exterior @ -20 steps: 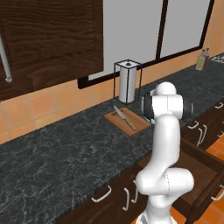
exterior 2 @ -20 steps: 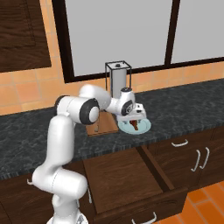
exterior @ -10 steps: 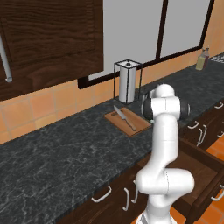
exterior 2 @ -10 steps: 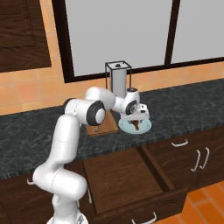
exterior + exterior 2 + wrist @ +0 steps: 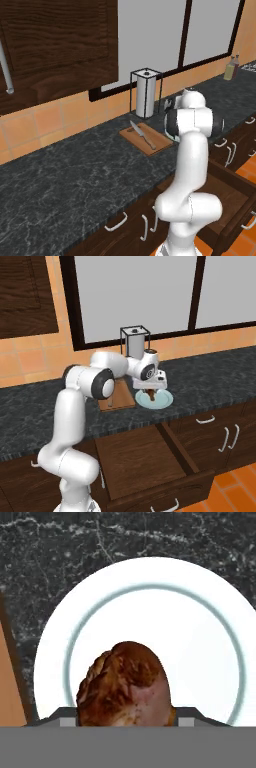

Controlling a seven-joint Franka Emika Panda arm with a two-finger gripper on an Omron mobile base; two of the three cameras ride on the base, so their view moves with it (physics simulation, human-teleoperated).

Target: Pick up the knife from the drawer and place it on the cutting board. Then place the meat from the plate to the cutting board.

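I've got my gripper at the meat [image 5: 125, 684] and the plate [image 5: 200, 637]; finger state unclear, and whether the meat is held too—an off-centre grasp risks slipping.

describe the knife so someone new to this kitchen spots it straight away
Find the paper towel holder under the window on the black counter. Just in front lies the reddish wooden cutting board, and the knife rests flat on it. It is the slim silvery blade with a light brown handle.
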